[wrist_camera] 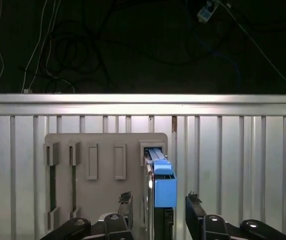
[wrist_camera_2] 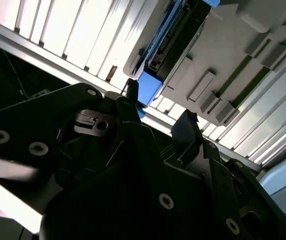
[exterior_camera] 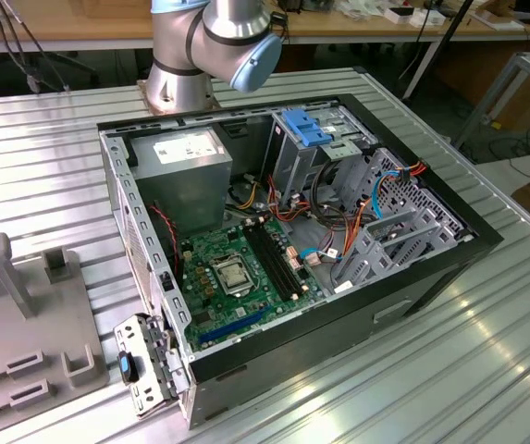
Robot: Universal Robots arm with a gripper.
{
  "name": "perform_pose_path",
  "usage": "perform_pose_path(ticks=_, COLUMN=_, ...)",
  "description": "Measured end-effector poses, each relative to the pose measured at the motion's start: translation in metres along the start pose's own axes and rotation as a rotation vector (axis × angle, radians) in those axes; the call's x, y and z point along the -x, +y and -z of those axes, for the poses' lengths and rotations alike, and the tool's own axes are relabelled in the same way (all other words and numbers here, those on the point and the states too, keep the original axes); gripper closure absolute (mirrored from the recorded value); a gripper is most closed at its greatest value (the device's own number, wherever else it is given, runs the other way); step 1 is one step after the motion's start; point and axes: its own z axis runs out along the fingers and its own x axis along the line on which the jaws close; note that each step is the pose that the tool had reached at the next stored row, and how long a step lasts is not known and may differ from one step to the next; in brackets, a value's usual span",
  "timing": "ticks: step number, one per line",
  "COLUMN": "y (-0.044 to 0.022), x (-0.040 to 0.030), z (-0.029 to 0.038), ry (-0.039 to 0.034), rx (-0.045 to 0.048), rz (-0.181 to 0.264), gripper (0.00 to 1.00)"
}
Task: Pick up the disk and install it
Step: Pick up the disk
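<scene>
Black two-fingered gripper (wrist_camera: 158,201) gapes empty, fingertips flanking the dark grey, blue-railed rectangular disk (wrist_camera: 164,186), which stands on end in a grey slotted holder plate (wrist_camera: 105,145), long axis pointing toward the gripper.

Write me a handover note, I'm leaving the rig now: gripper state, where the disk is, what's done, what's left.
Gripper: open, fingers on either side of the disk, not touching it.
Disk: standing on edge in a slot of the grey holder on the ribbed table.
Done: gripper lined up with the disk.
Left: grip, lift, install in the open computer case.
</scene>
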Motion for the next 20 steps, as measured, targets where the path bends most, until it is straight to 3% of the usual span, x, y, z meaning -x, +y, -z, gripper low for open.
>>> perform_pose_path(ticks=5, y=0.0033, x=-0.0003, z=-0.0142, ry=-0.0015, rx=0.0014, rz=0.049, gripper=0.45)
perform_pose_path(ticks=9, y=0.0053, x=-0.0005, z=-0.0217, ry=-0.0024, rx=0.0018, rz=0.063, gripper=0.45)
perform_pose_path(ticks=11, y=0.0055, x=0.0002, z=-0.029, ry=-0.0025, rx=0.0017, rz=0.067, gripper=0.45)
perform_pose_path(ticks=17, y=0.0036, x=0.0019, z=-0.04, ry=-0.0025, rx=0.0018, rz=0.067, gripper=0.45)
perform_pose_path(ticks=20, y=0.0016, x=0.0023, z=-0.0415, ry=-0.0032, rx=0.0017, rz=0.067, gripper=0.45)
